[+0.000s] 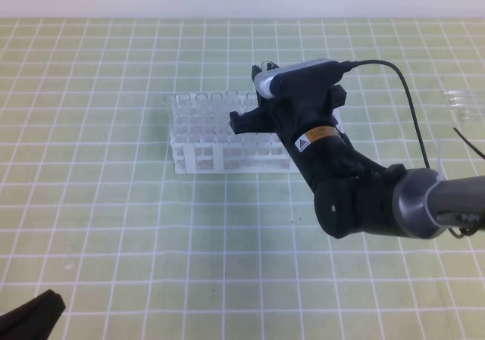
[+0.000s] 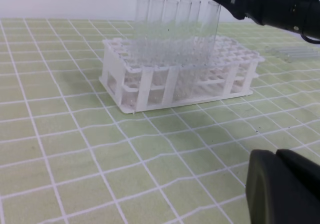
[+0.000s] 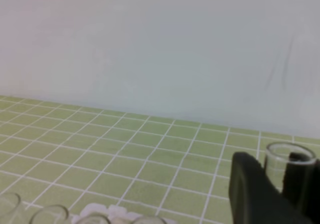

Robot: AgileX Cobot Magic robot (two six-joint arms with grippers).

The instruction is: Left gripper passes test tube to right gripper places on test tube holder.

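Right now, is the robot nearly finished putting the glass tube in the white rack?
Nearly. The handover looks done: the left gripper sits shut and empty, away from the rack. In hand: the right gripper holds the test tube upright over the test tube holder, beside the tubes already standing there. Left: lowering it fully into a hole and letting go. Whether its bottom is already in a hole, I can't tell.

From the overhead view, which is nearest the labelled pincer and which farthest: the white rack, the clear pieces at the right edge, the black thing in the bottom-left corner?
1. White rack: directly under the right pincer.
2. Clear pieces: far right edge.
3. Left pincer: bottom-left corner, farthest.
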